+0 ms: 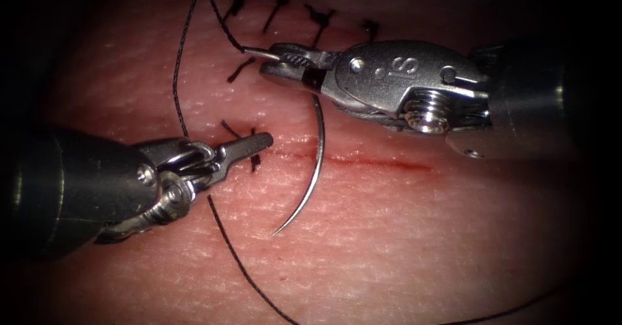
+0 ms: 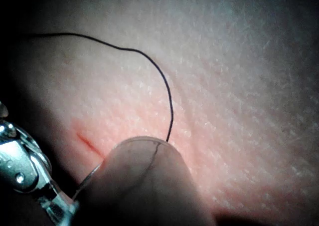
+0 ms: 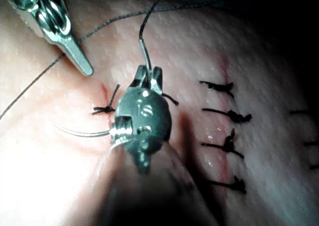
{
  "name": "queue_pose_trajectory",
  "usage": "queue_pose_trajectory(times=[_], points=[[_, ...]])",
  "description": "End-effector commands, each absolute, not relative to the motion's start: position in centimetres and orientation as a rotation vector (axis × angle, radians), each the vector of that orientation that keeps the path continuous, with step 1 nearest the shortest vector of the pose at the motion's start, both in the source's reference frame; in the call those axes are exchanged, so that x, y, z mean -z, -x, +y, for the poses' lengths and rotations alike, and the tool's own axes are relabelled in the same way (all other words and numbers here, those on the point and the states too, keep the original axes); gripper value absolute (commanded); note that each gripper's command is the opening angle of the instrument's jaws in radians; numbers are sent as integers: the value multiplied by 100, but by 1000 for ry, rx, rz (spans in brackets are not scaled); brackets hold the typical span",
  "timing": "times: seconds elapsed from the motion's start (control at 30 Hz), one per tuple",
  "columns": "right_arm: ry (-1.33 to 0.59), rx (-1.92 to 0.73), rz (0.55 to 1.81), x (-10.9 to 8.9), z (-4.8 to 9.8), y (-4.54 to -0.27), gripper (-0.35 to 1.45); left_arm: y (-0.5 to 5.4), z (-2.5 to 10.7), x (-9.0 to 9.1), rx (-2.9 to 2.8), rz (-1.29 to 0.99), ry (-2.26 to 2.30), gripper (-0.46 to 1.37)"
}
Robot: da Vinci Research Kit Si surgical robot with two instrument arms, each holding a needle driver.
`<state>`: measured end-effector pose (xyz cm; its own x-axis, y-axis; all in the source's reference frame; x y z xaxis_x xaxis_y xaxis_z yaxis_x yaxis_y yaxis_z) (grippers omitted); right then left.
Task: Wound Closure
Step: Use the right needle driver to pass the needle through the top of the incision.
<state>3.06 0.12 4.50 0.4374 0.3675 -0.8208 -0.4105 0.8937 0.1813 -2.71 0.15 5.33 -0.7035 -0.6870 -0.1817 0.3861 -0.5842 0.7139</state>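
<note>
My right tool (image 1: 275, 63) comes in from the right, its jaws shut on the curved needle (image 1: 320, 150) close to its thread end. The needle arcs down over the left part of the cut (image 1: 376, 163), and its point hangs at the tissue surface below the cut, not in the tissue. The right wrist view shows the same hold (image 3: 148, 74) on the needle (image 3: 79, 132). My left tool (image 1: 258, 144) lies at the cut's left end, jaws shut with nothing in them, beside a tied stitch (image 1: 254, 158). Black thread (image 1: 176, 72) runs from the needle's tail up, then down behind the left tool.
A row of several tied stitches (image 1: 321, 17) closes another cut at the far side of the tissue (image 1: 402, 247). Red fluid lines the open cut. Slack thread (image 1: 240, 267) trails toward the near edge. Thread (image 2: 167, 86) curves over the tissue in the left wrist view.
</note>
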Motion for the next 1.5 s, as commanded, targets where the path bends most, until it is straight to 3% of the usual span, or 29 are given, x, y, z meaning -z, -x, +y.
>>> queue_pose_trajectory(times=[0.03, 0.47, 0.63, 0.9, 1.0, 1.03, 1.1, 1.13, 1.17, 1.27, 1.5], points=[[53, -487, 1009, -449, 12, -304, -35, 268, 17, -533, 2287, -872, -611, -35], [34, -457, 1028, -443, 24, -261, -35, 259, 27, -528, 2534, -767, -896, -26], [34, -457, 1030, -441, 24, -260, -35, 261, 28, -527, 2666, -604, -1170, -35], [34, -458, 1029, -440, 23, -260, -35, 259, 35, -531, 2923, -179, -1613, -27], [24, -451, 1042, -439, 23, -259, -35, 256, 38, -535, 2952, 27, -1754, -8], [20, -448, 1047, -439, 23, -259, -35, 255, 39, -537, 2957, 78, -1778, 11], [19, -438, 1061, -439, 23, -258, -35, 252, 40, -543, 2967, 167, -1821, 31], [16, -443, 1066, -439, 23, -257, -35, 250, 39, -548, 2992, 200, -1815, 58], [15, -443, 1066, -439, 23, -257, -35, 249, 39, -550, 3001, 204, -1803, 60], [14, -442, 1067, -438, 23, -256, -35, 247, 37, -559, 3036, 197, -1742, 59], [13, -441, 1068, -438, 22, -256, -35, 243, 34, -567, 3047, 208, -1712, 24]])
